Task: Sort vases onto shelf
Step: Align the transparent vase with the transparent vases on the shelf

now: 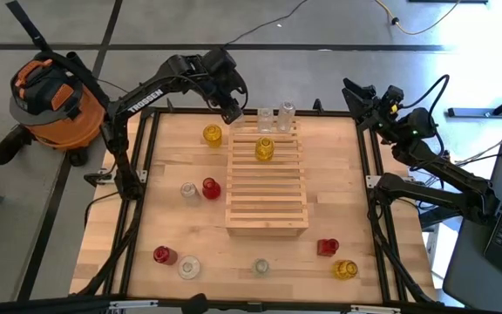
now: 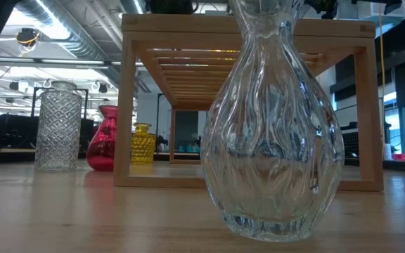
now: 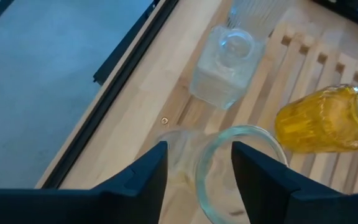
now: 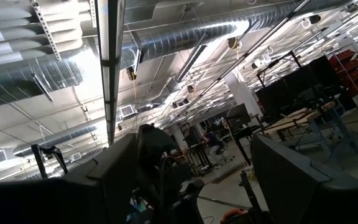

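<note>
At the upper middle of the high view, over the far left corner of the slatted wooden shelf (image 1: 267, 183), the left gripper (image 1: 231, 112) hangs above a clear vase (image 3: 238, 165) it looks to be setting down. Step in hand, by my reading: release and lift away. Best done by rising straight up so neither finger clips the rim, then checking the vase sits flat across the slats. Fingers (image 3: 145, 177): part open in the left wrist view, one outside the rim, the other over the vase mouth; contact with the glass cannot be made out, nothing clearly gripped. Two more clear vases (image 1: 275, 116) and a yellow vase (image 1: 265, 149) stand on the shelf nearby. Others, red, yellow and clear, sit scattered on the tabletop (image 1: 172, 218). Right gripper (image 1: 356, 92) waits at the upper right table corner, fingers wide apart, holding nothing.
</note>
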Controlling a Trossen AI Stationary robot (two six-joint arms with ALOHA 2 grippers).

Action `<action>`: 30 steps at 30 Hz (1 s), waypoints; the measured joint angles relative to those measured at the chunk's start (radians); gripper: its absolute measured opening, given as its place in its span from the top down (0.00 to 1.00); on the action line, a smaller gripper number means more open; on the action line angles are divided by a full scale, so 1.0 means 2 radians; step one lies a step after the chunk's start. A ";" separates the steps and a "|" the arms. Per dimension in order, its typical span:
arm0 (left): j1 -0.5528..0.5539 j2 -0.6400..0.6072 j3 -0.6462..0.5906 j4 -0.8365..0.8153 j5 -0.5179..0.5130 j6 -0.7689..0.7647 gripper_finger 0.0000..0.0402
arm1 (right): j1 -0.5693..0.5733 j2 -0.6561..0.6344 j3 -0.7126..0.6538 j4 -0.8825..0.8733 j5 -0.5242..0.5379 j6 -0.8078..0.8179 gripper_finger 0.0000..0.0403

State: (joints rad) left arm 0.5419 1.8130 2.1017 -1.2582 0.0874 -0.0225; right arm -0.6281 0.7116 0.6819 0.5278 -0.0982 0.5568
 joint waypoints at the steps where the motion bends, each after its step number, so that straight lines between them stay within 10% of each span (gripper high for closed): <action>1: 0.000 0.000 0.000 0.000 0.003 0.000 0.57 | 0.000 0.000 0.000 0.000 0.000 0.000 0.34; 30: 0.030 0.000 0.000 0.020 0.098 -0.027 0.56 | 0.000 0.000 0.000 -0.003 -0.011 0.013 0.34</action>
State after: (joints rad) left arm 0.6022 1.8130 2.1017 -1.2186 0.2830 -0.0761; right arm -0.6281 0.7116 0.6819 0.5216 -0.1206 0.5835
